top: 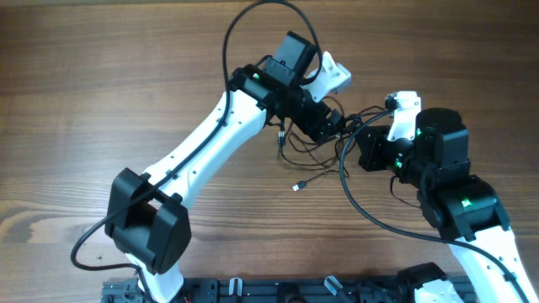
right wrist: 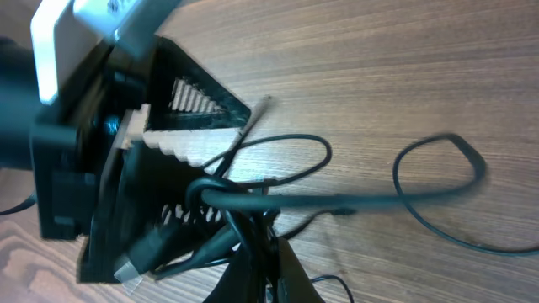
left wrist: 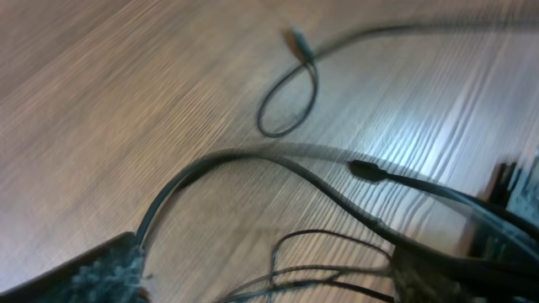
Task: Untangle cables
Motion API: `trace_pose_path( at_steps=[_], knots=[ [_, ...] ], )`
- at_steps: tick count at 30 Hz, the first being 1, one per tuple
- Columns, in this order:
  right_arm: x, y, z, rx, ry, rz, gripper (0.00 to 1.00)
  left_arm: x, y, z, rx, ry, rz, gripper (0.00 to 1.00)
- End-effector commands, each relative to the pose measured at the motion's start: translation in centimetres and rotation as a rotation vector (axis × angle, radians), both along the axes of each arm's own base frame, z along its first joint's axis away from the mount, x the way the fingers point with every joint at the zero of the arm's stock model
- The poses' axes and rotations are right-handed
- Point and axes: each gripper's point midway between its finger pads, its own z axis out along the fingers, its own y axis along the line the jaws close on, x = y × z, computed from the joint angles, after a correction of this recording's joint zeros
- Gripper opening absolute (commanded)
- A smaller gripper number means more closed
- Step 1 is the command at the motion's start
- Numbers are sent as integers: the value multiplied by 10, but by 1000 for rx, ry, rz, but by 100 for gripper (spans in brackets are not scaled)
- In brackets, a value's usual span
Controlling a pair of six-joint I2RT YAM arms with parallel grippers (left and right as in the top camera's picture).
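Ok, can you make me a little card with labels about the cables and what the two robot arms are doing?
cables: thin, dark, tangled in loose loops on the table, between the two arms
loose plug: lies on the wood just outside the tangle, towards the arm bases
left end effector: open, strands lying between its fingers
right end effector: shut, seems to pinch some strands
untangled yet: no

arms: white links | joints: black | leds: green | wires: black
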Motion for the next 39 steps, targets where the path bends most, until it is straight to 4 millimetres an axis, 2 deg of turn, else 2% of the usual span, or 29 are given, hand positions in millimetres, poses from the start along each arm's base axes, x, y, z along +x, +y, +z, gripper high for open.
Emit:
trace_pose_path(
  at_steps=[1, 2, 6, 8, 10, 12, 13, 14, 15, 16, 18, 21, 23, 26, 30, 39],
  knots=[
    [2, 1, 1, 1, 0, -5, 4, 20, 21, 13, -116, 396, 538, 100],
    [2, 1, -1, 5, 14, -11, 4, 16, 25, 15, -156, 552, 638, 100],
    [3, 1, -10, 16, 58, -29, 4, 5, 19, 37, -286, 907, 723, 100],
    [4, 2, -14, 30, 83, -41, 5, 2, 20, 48, -323, 1148, 844, 89],
    [5, 2, -15, 31, 89, -43, 4, 6, 21, 58, -352, 1326, 952, 94],
    [5, 2, -15, 52, 100, -63, 4, 12, 17, 68, -378, 1522, 1090, 80],
    [6, 2, -14, 62, 105, -72, 4, 18, 14, 72, -402, 1567, 1125, 70],
    [6, 2, -14, 69, 109, -78, 5, 27, 12, 77, -445, 1573, 1148, 70],
    [5, 2, -15, 76, 117, -85, 4, 35, 10, 81, -482, 1579, 1169, 81],
    [4, 2, -15, 80, 125, -90, 4, 38, 7, 84, -496, 1615, 1208, 80],
    [4, 2, -16, 79, 128, -91, 4, 40, 1, 88, -507, 1703, 1268, 70],
    [4, 2, -16, 95, 139, -106, 4, 43, -5, 88, -528, 1729, 1328, 69],
    [4, 2, -16, 96, 141, -108, 4, 34, -12, 84, -491, 1735, 1339, 68],
    [3, 2, -17, 91, 141, -105, 4, 11, -19, 66, -390, 1692, 1371, 73],
    [4, 1, -17, 90, 141, -108, 4, -13, -15, 36, -262, 1603, 1497, 79],
    [4, 1, -17, 89, 141, -109, 4, -13, -19, 40, -268, 1617, 1469, 82]
  ],
)
